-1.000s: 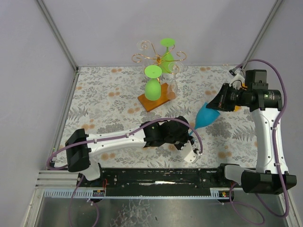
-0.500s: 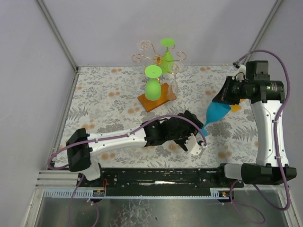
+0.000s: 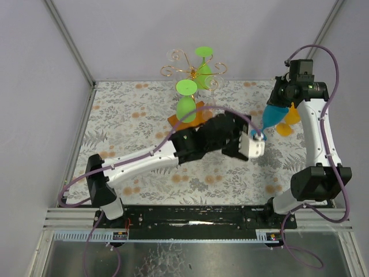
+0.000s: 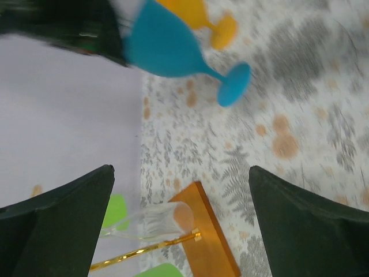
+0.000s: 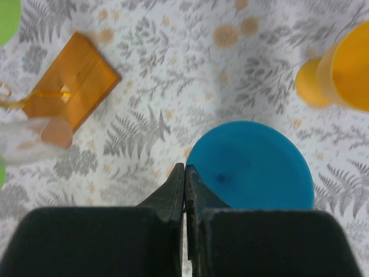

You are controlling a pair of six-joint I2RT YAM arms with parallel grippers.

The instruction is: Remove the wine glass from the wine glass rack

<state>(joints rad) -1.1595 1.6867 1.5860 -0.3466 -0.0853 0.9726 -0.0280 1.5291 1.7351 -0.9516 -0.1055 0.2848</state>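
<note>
The wine glass rack [image 3: 190,71], gold wire on an orange base [image 4: 210,231], stands at the back of the table. Two green wine glasses [image 3: 185,99] and a clear one [image 4: 155,222] hang from it upside down. My right gripper [image 3: 277,105] is shut on the rim of a blue wine glass [image 3: 272,119], held off the table to the right of the rack; the right wrist view looks down into the blue glass [image 5: 251,164]. My left gripper [image 3: 258,139] is open beside the blue glass's foot, with nothing between its fingers [image 4: 63,222].
An orange wine glass [image 3: 288,121] stands on the floral table cloth just right of the blue one and also shows in the right wrist view [image 5: 346,66]. The left arm stretches across the table's middle, covering part of the rack's base. Grey walls close the back and sides.
My left gripper has opened and swung from the near edge up toward the rack and the blue glass. The right arm has carried the blue glass back and to the right, more upright.
</note>
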